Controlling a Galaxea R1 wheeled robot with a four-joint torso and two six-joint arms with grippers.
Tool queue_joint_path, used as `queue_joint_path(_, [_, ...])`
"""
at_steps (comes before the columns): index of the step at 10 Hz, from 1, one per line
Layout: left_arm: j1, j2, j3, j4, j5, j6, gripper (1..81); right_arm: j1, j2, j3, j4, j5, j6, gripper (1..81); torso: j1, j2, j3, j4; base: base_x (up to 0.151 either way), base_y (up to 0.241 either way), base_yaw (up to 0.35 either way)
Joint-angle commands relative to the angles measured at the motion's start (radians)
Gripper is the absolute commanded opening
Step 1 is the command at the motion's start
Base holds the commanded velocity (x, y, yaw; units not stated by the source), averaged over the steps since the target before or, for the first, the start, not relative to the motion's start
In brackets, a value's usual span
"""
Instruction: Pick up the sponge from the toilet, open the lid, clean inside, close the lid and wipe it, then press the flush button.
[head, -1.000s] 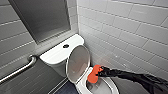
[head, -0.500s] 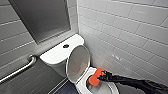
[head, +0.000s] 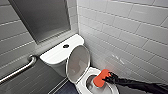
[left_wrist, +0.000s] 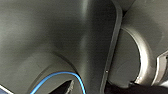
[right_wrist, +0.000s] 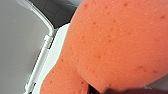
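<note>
Sponge and right gripper have dipped slightly lower, just above the open toilet bowl, with the lid raised. The claw clamps the sponge's edge. That shallow hold could let the sponge slip into the bowl during scrubbing.

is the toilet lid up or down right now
Up. The lid stands raised in front of the tank, the bowl below it uncovered, the sponge held over it.

Grab bar at 8 o'clock, grey panel at 11 o'clock, tiled wall at 2 o'clock, floor at 6 o'clock
</note>
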Motion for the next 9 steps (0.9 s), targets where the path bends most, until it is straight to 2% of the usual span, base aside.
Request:
queue_joint_path(1, [0.03,0.009,0.021,-0.009,0.09,0.0,81.1,0.021,-0.153,0.143,0.016,0.044,0.045,1.0,0.0,0.0,0.0,0.0,0.0,0.0,0.0])
queue_joint_path(3, [0.03,0.009,0.021,-0.009,0.09,0.0,81.1,-0.036,-0.206,0.188,0.017,0.076,0.063,1.0,0.0,0.0,0.0,0.0,0.0,0.0,0.0])
queue_joint_path(6, [0.028,0.018,0.023,-0.006,0.089,0.003,81.1,-0.111,-0.353,0.355,0.016,0.097,0.063,1.0,0.0,0.0,0.0,0.0,0.0,0.0,0.0])
queue_joint_path(9, [0.027,0.03,0.023,-0.003,0.089,0.008,81.1,-0.218,-0.467,0.484,0.007,0.177,0.062,1.0,0.0,0.0,0.0,0.0,0.0,0.0,0.0])
